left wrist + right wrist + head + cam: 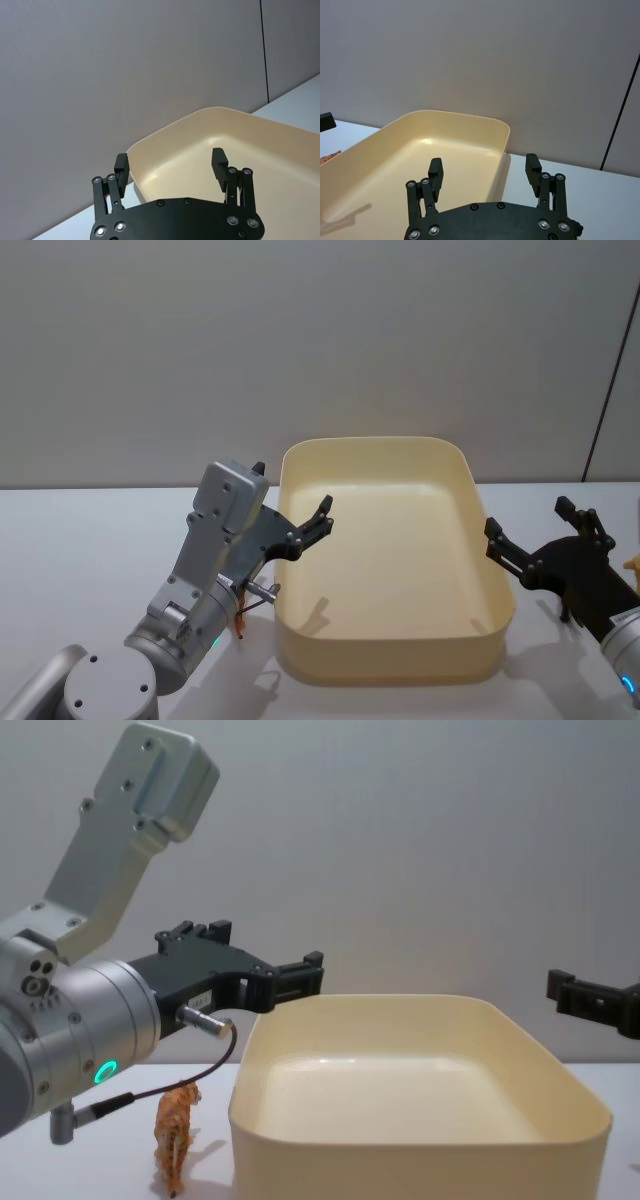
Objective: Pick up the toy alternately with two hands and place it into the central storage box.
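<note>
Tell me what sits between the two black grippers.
The large cream-yellow rectangular plastic tub sits between the left gripper and the right gripper, both open. The head view shows this.

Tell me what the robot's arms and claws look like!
The left gripper and the right gripper are both flat and black, dotted with shiny silver screws. Each has two thin fingers ending in blocky pads. The left arm is smooth silver-grey metal, round like a tube, with a glowing green ring light and a thin black cable looping from a silver plug.
</note>
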`<action>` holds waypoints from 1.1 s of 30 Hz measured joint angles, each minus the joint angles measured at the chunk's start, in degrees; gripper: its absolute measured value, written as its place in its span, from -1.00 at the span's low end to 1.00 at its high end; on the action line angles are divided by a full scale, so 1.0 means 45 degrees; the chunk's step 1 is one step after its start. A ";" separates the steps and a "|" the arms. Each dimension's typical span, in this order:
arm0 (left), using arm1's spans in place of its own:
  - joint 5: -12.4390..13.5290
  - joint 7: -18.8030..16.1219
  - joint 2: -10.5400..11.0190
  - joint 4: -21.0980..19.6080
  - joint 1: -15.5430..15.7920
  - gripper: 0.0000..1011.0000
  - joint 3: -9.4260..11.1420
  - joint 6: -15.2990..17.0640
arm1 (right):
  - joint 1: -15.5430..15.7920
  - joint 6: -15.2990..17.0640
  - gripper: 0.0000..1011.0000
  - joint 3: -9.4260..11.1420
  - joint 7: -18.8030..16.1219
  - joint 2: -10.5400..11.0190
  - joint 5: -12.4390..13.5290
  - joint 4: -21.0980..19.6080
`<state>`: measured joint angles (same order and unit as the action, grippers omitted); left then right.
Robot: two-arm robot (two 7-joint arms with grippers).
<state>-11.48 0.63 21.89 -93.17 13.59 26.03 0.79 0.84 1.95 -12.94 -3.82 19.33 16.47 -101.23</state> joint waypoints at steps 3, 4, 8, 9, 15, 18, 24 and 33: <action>0.0000 0.0000 0.0000 0.0000 0.0000 0.98 -0.0001 0.0000 | 0.0000 0.0000 0.98 0.0000 -0.0001 0.0000 0.0000 0.0000; 0.0000 0.0000 0.0000 0.0000 0.0000 0.98 0.0000 0.0000 | 0.0000 0.0000 0.98 0.0000 0.0000 0.0000 0.0000 0.0000; -0.0001 0.0000 0.0000 0.0000 0.0000 0.98 0.0000 0.0000 | 0.0000 0.0000 0.98 0.0000 -0.0001 0.0000 0.0000 0.0000; 0.0000 0.0001 0.0000 0.0000 0.0000 0.98 -0.0001 0.0001 | 0.0000 0.0000 0.98 0.0000 -0.0001 0.0001 0.0000 0.0000; 0.0000 0.0001 0.0000 -0.0001 0.0000 0.98 -0.0001 0.0000 | 0.0000 0.0000 0.98 0.0000 0.0000 0.0000 0.0000 0.0000; 0.0000 0.0000 0.0000 0.0000 0.0000 0.98 0.0000 0.0000 | 0.0000 0.0000 0.98 0.0000 -0.0001 0.0000 0.0000 0.0000; 0.0000 0.0001 0.0001 0.0000 0.0000 0.98 0.0000 0.0000 | 0.0000 0.0000 0.98 0.0000 -0.0001 0.0000 0.0000 0.0000; 0.0000 0.0000 0.0000 0.0000 0.0000 0.98 0.0000 0.0000 | 0.0000 0.0000 0.98 0.0000 -0.0001 0.0000 0.0000 -0.0001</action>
<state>-11.48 0.63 21.89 -93.17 13.59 26.03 0.79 0.84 1.95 -12.94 -3.82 19.33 16.47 -101.23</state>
